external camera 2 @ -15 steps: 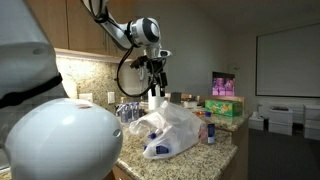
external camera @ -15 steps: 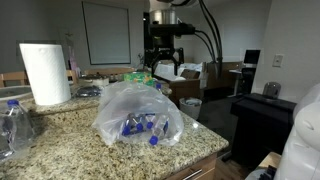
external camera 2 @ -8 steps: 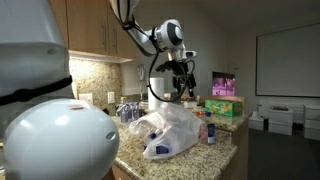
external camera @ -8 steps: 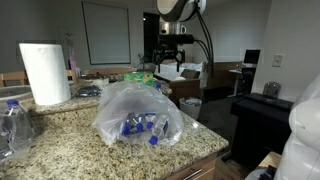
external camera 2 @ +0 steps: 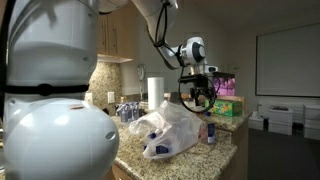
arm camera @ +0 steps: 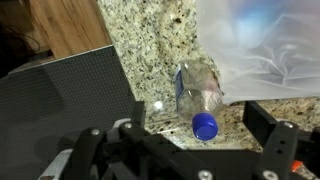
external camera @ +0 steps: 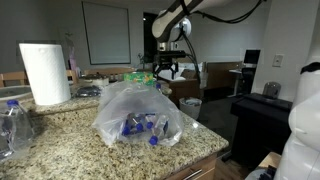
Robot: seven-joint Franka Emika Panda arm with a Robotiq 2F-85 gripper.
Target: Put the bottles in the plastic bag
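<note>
The gripper [external camera 2: 197,96] hangs above the counter [arm camera: 150,45] with its jaws spread wide, holding nothing. Beneath it a bottle [arm camera: 199,90] stands upright just beside the plastic bag [external camera: 138,105]. Blue-capped bottles [external camera: 140,127] lie inside the bag.

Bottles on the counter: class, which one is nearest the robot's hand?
The lone blue-capped bottle on bare granite beside the plastic bag, right below the hand; the bagged bottles lie farther off.
</note>
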